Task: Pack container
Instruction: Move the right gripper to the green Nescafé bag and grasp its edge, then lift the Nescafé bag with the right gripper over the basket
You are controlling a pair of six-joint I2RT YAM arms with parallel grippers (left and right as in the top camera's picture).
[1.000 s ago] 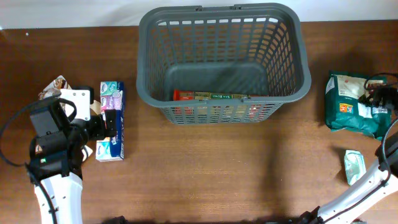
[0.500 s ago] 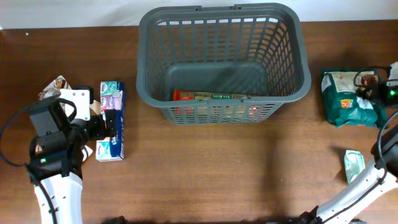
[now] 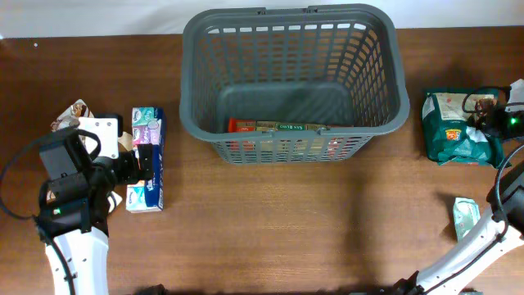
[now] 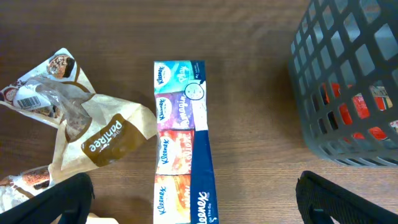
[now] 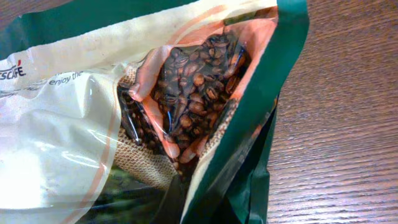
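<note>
Right gripper [image 3: 490,123]: clamped on the right edge of the coffee bag [image 3: 453,128]. Its fingertips show at the bottom middle of the right wrist view.
Coffee bag: green and cream, printed with roasted beans. It lies on the worktop [image 3: 286,233] at the far right, bunched up where the gripper meets it.
Left gripper [image 4: 194,186]: jaws wide apart, one dark finger at each lower corner of the left wrist view, held over the tissue pack [image 4: 180,143].
Tissue pack: a long multi-pack lying flat at the left.
Snack bag [image 4: 93,137]: tan and crumpled, just beside the tissue pack on its outer side.
Container [image 3: 190,90]: upright at the far middle of the worktop, well apart from both grippers.
Packets [image 3: 278,127]: red and green, inside the container on its base, along the near wall.
Small packet [image 3: 465,219]: pale green, near the right edge, nearer the camera than the coffee bag.
</note>
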